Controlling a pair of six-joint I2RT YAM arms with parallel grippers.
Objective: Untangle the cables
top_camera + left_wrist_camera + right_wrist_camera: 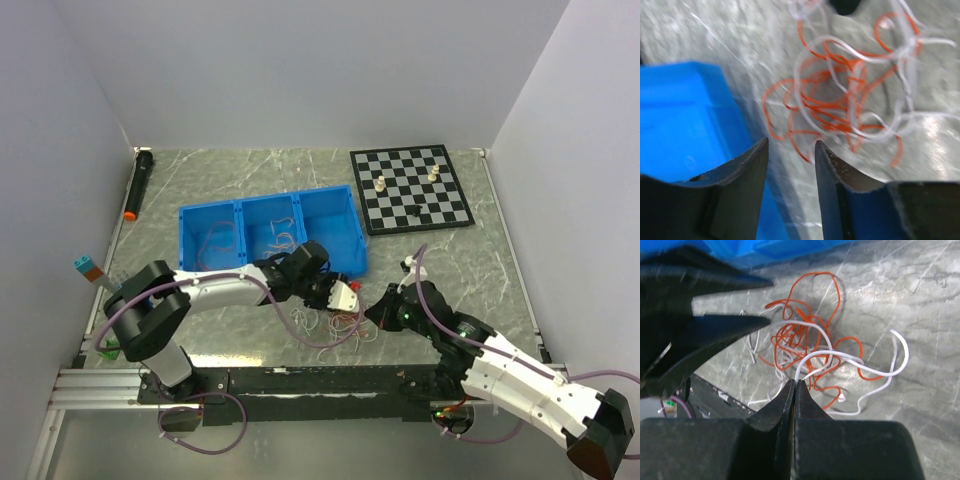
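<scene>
Our marbled table (480,270) carries tangled cables (347,325) just beneath the left gripper (350,298) and right gripper (374,312). We see a blue tray (265,198) beyond the left gripper and a chessboard (410,187) beyond the right.

Orange-red and white cables (805,340) on a grey, white-veined tabletop (470,260).
Bin (240,203) solid blue; chessboard (400,175) black-and-white chequered; marker (138,185) black with an orange tip; arm hoses (310,343) purple; walls (300,70) plain white.
</scene>
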